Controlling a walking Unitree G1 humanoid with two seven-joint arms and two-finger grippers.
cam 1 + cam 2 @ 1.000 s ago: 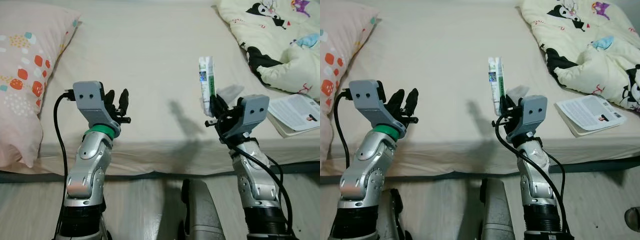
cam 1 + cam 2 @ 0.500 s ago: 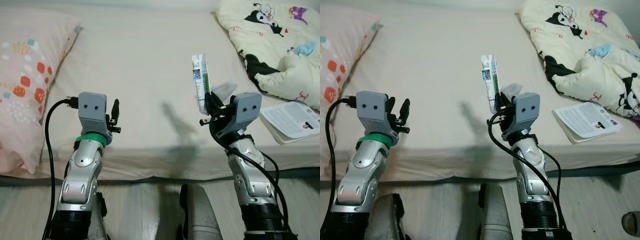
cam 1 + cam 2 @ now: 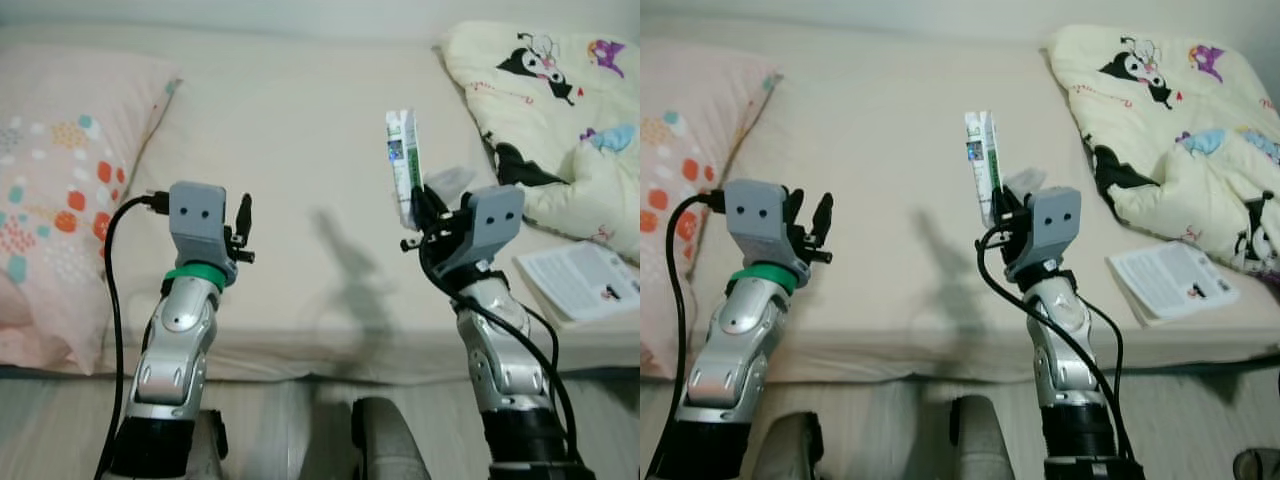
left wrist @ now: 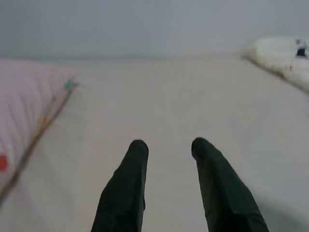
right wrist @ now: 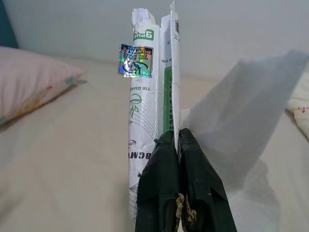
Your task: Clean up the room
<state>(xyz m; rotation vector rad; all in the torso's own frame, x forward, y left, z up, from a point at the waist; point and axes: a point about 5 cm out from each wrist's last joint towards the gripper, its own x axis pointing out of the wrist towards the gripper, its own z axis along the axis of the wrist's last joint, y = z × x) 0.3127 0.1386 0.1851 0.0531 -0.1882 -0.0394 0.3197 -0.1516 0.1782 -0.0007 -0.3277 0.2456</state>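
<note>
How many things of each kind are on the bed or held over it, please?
Pillow: 1
Quilt with cartoon prints: 1
Booklet: 1
White and green wrapper, held upright in the right gripper: 1
Total: 4
The left gripper is open and holds nothing.

Left gripper (image 4: 166, 147): two black fingers (image 4: 123, 193) spread apart, nothing between them, raised over the bed; bed sheet (image 4: 164, 101): plain cream, bare; pillow (image 4: 26, 108): pink with small coloured spots, to one side; blanket (image 4: 282, 55): white, bunched, at the far opposite corner; wall (image 4: 145, 24): pale grey beyond.
</note>
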